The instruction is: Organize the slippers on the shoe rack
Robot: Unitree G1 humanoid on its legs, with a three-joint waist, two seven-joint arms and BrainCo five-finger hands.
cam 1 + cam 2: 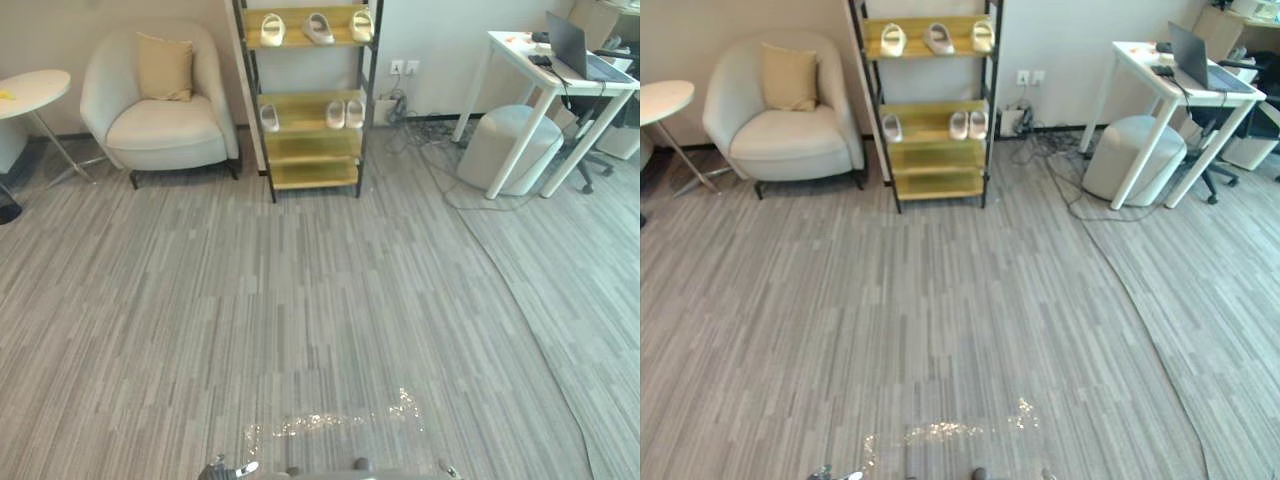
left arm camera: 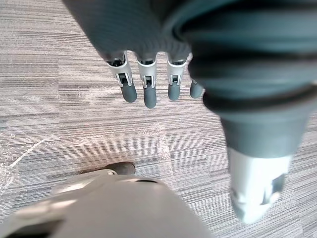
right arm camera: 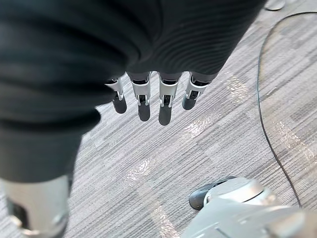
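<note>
The shoe rack (image 1: 308, 148) stands against the far wall, a dark frame with yellow-wood shelves. Three pale slippers (image 1: 318, 27) lie on its top shelf. On the second shelf a single slipper (image 1: 269, 117) rests at the left and a pair (image 1: 345, 113) at the right. The two lower shelves hold nothing. My left hand (image 2: 148, 91) hangs over the grey floor with straight fingers and nothing in it. My right hand (image 3: 166, 101) hangs the same way, open and holding nothing. Both are far from the rack.
A cream armchair (image 1: 160, 110) with a cushion stands left of the rack, and a round white side table (image 1: 30, 88) further left. At the right are a white desk (image 1: 545, 75) with a laptop, a grey pouf (image 1: 505, 145) and loose cables (image 1: 440, 165) on the floor.
</note>
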